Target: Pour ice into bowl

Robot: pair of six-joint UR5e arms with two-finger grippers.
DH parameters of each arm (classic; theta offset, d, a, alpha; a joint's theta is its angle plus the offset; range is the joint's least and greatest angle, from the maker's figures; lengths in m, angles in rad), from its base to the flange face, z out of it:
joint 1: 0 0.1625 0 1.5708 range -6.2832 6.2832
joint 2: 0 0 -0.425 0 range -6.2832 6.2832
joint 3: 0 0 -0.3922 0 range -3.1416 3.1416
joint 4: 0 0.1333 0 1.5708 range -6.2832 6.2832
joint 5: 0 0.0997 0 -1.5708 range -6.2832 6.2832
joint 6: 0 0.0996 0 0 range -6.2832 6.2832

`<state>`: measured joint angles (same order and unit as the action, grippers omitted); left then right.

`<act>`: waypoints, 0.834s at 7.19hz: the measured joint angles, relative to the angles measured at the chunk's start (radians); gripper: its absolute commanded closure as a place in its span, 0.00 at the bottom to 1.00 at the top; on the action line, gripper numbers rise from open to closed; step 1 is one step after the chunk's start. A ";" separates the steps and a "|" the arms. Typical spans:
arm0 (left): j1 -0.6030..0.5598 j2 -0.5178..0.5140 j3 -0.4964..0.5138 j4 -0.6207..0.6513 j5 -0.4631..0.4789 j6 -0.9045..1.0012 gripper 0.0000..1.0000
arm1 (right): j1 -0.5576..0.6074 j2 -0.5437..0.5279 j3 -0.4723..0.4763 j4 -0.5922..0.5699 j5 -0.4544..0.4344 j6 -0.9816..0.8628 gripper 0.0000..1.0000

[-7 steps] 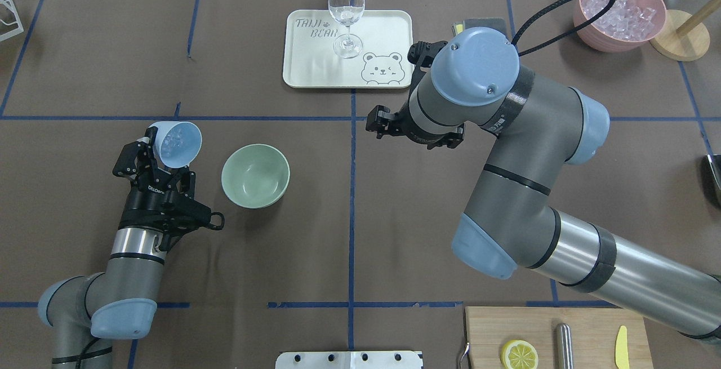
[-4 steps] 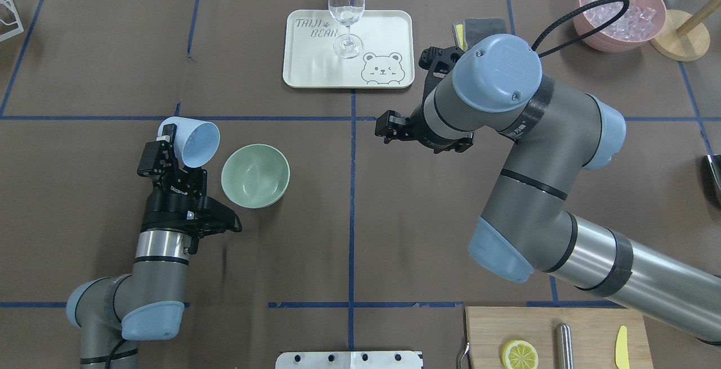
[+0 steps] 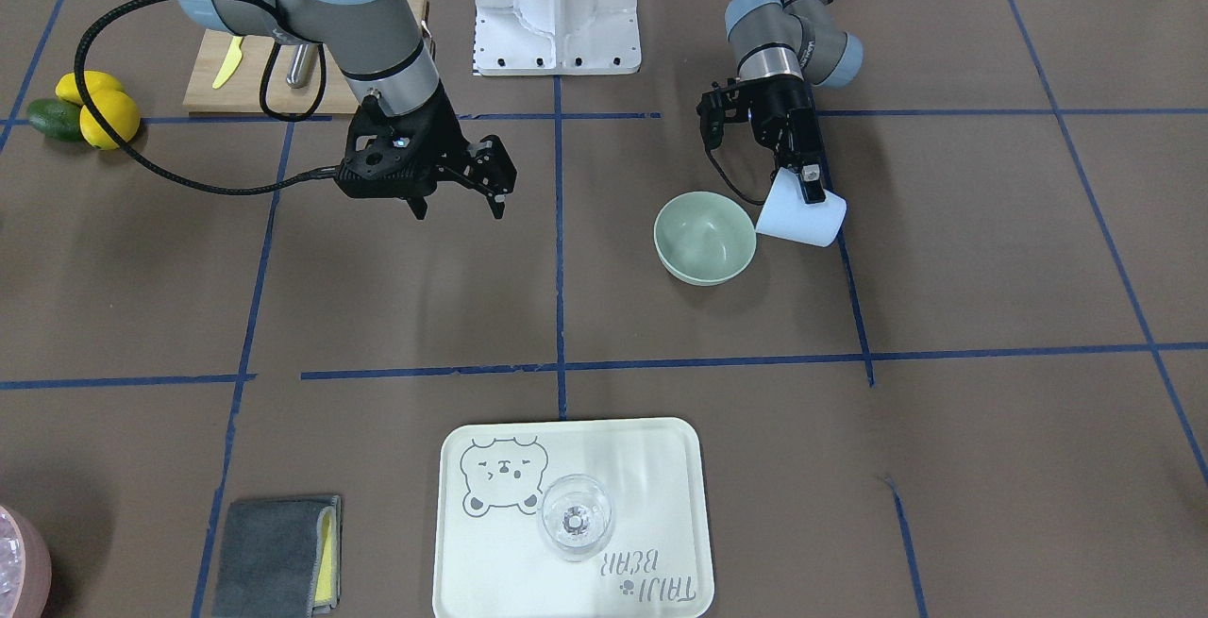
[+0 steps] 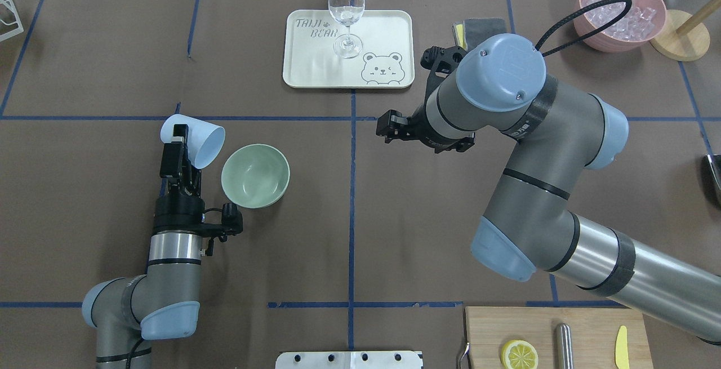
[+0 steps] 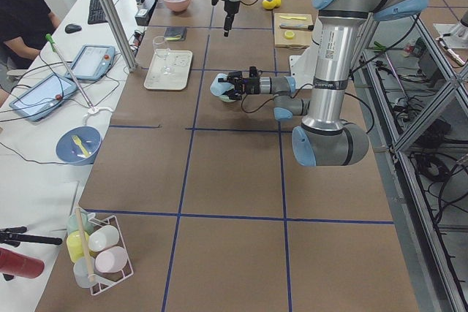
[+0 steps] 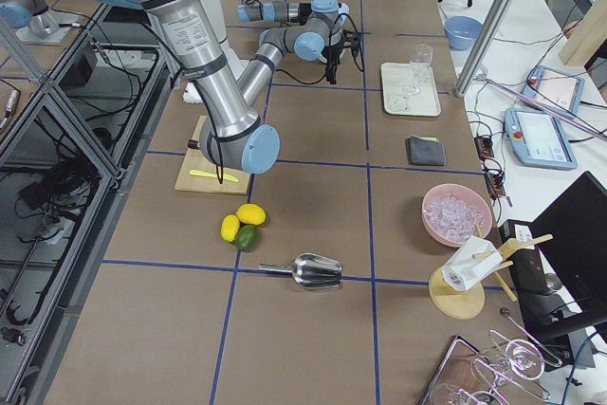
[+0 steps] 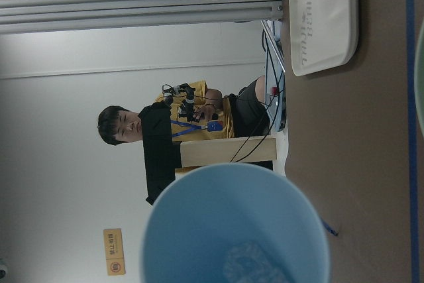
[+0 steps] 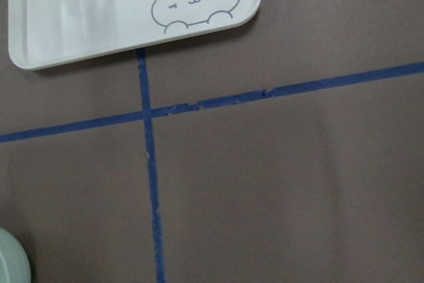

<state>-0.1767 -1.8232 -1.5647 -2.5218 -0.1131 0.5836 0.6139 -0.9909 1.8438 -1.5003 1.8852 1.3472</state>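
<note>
- Since a second ago the left wrist has rolled over: the blue cup [image 4: 204, 142], whose mouth then faced up, now lies nearly on its side with its mouth turned toward the bowl [image 4: 270, 191], and the left arm has shifted toward the bowl
- The right arm has drifted a little further from the table's middle, which we take as making room for the pour
- The left gripper [image 4: 180, 145] is clamped on the cup's wall, one finger on the outside near the base; we judge this hold is what lets a wrist roll alone do the tipping
- The ice [image 7: 250, 264] is inside the cup, a small glassy cluster low against the wall in the left wrist view; we see none in the bowl yet
- The cup's lip is just beside the bowl's near rim; we cannot tell whether it overhangs it
- The bowl stands upright on the table, well clear of the tray [image 4: 304, 73] and its wine glass [image 4: 346, 11]
- The right gripper [image 3: 457, 210] hangs above bare table with its jaws spread and nothing between them
- We judge the pour is about to release, and cubes could skip past the rim
</note>
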 measured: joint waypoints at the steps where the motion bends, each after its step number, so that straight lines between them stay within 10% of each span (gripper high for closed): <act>1: 0.001 0.000 -0.001 0.000 0.004 0.060 1.00 | 0.001 0.000 0.000 0.001 0.000 0.000 0.00; 6: 0.002 -0.002 -0.005 -0.002 0.033 0.236 1.00 | 0.007 0.000 0.000 0.002 0.009 0.000 0.00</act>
<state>-0.1749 -1.8252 -1.5693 -2.5237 -0.0802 0.8201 0.6205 -0.9910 1.8438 -1.4979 1.8944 1.3470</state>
